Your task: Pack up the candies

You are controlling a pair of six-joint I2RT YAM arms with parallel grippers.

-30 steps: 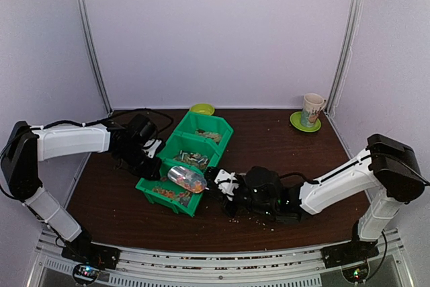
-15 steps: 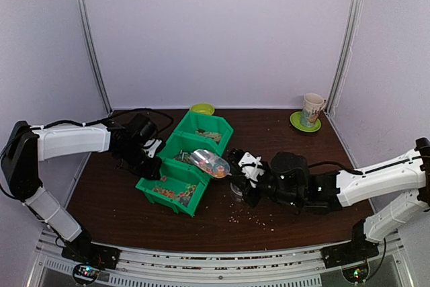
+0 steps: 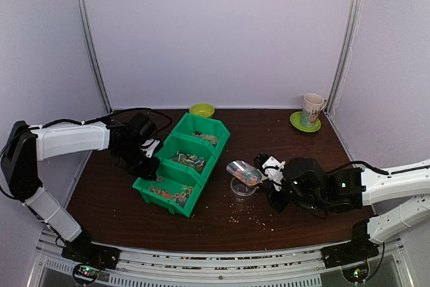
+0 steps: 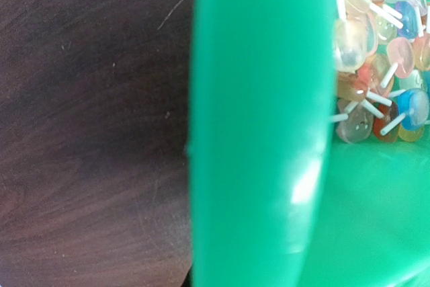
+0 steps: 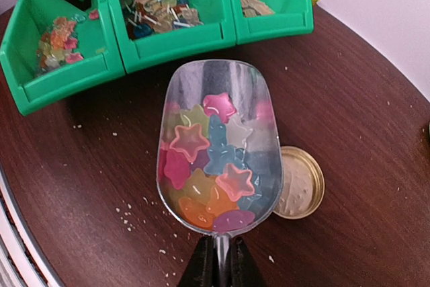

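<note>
Translucent star-shaped candies (image 5: 211, 169), pink, orange and blue, fill a clear scoop (image 5: 216, 80).

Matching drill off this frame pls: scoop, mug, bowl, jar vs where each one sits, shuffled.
Things:
1. scoop
2. mug
3. bowl
4. jar

Places:
A. on the saucer, far right corner
B. behind the bins
C. in the right gripper, loaded with candies
D. standing on the table, right beside the scoop

Pairs: 1-C, 2-A, 3-B, 4-D
</note>
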